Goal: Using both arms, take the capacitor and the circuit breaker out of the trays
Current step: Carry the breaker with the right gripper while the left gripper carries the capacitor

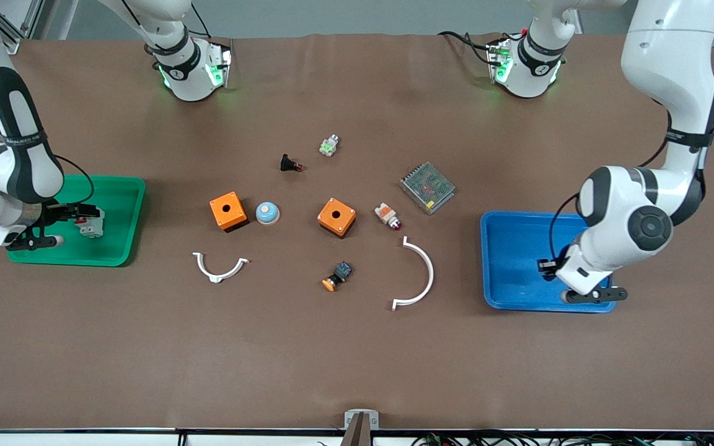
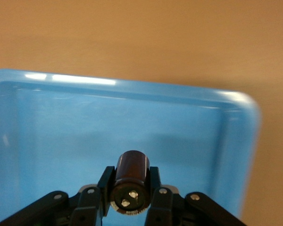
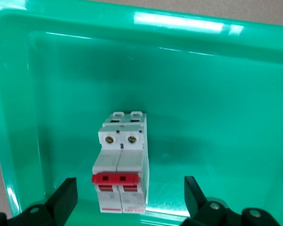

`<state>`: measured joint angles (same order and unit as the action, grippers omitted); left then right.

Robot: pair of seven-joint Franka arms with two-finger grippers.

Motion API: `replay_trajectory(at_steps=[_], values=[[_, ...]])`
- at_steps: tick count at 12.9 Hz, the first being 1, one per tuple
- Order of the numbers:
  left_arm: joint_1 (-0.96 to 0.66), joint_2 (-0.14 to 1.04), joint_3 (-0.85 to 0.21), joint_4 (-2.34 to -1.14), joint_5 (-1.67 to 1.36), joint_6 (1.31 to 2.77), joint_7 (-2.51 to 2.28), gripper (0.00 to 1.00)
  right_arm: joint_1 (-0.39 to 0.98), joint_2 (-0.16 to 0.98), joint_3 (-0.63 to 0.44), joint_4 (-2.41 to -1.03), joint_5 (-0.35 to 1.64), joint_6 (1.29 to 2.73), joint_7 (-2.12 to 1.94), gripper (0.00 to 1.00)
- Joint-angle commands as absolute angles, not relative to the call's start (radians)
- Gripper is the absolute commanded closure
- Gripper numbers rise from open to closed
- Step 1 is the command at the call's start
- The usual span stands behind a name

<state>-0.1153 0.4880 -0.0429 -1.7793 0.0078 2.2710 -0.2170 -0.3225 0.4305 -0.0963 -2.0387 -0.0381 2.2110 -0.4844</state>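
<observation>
The breaker (image 3: 120, 162), a white block with a red lever bar, lies on the floor of the green tray (image 3: 203, 94). My right gripper (image 3: 130, 190) is open, one finger on each side of the breaker and clear of it. In the front view the right gripper (image 1: 79, 214) is over the green tray (image 1: 123, 210), beside the breaker (image 1: 92, 224). My left gripper (image 2: 130, 188) is shut on the capacitor (image 2: 130, 181), a small dark cylinder, and holds it over the blue tray (image 2: 85, 141). The left gripper also shows in the front view (image 1: 547, 266), over the blue tray (image 1: 512, 248).
Between the trays lie two orange boxes (image 1: 228, 210) (image 1: 336, 217), a pale blue dome (image 1: 267, 213), two white curved pieces (image 1: 220, 267) (image 1: 422, 275), a mesh-covered metal box (image 1: 427, 187), a white-orange part (image 1: 388, 215), a black red-tipped part (image 1: 290, 164), an orange-capped button (image 1: 337, 276) and a green-white part (image 1: 329, 146).
</observation>
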Motion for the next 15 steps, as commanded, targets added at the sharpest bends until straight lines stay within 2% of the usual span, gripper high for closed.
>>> replay_trajectory(at_steps=[1,2,4,5,6,9,11,13,15], values=[[-0.191,0.492,-0.069,-1.743,0.002,2.258,-0.361,1.00,-0.318,0.434,-0.087,-2.051,-0.041,2.238,-0.491,0.00],[-0.225,0.520,-0.071,-1.703,0.002,2.258,-0.429,1.00,-0.311,0.440,-0.087,-2.051,-0.043,2.241,-0.491,0.05],[-0.309,0.587,-0.071,-1.605,0.000,2.258,-0.568,1.00,-0.308,0.440,-0.087,-2.051,-0.043,2.232,-0.500,0.57],[-0.340,0.627,-0.071,-1.556,0.000,2.258,-0.633,1.00,-0.307,0.440,-0.087,-2.049,-0.043,2.226,-0.499,0.70],[-0.375,0.667,-0.071,-1.522,0.002,2.258,-0.703,1.00,-0.308,0.440,-0.087,-2.049,-0.043,2.224,-0.497,0.80],[-0.451,0.764,-0.069,-1.430,0.003,2.267,-0.862,1.00,-0.313,0.434,-0.084,-2.027,-0.041,2.203,-0.495,0.88],[-0.475,0.798,-0.069,-1.419,0.003,2.281,-0.919,1.00,-0.305,0.425,-0.072,-1.892,-0.035,2.032,-0.497,0.88],[-0.498,0.827,-0.069,-1.417,0.002,2.330,-0.954,1.00,-0.288,0.426,-0.016,-1.694,-0.017,1.839,-0.489,0.88],[-0.514,0.851,-0.069,-1.417,0.002,2.379,-1.000,1.00,-0.211,0.425,-0.002,-1.606,-0.015,1.819,-0.488,0.90]])
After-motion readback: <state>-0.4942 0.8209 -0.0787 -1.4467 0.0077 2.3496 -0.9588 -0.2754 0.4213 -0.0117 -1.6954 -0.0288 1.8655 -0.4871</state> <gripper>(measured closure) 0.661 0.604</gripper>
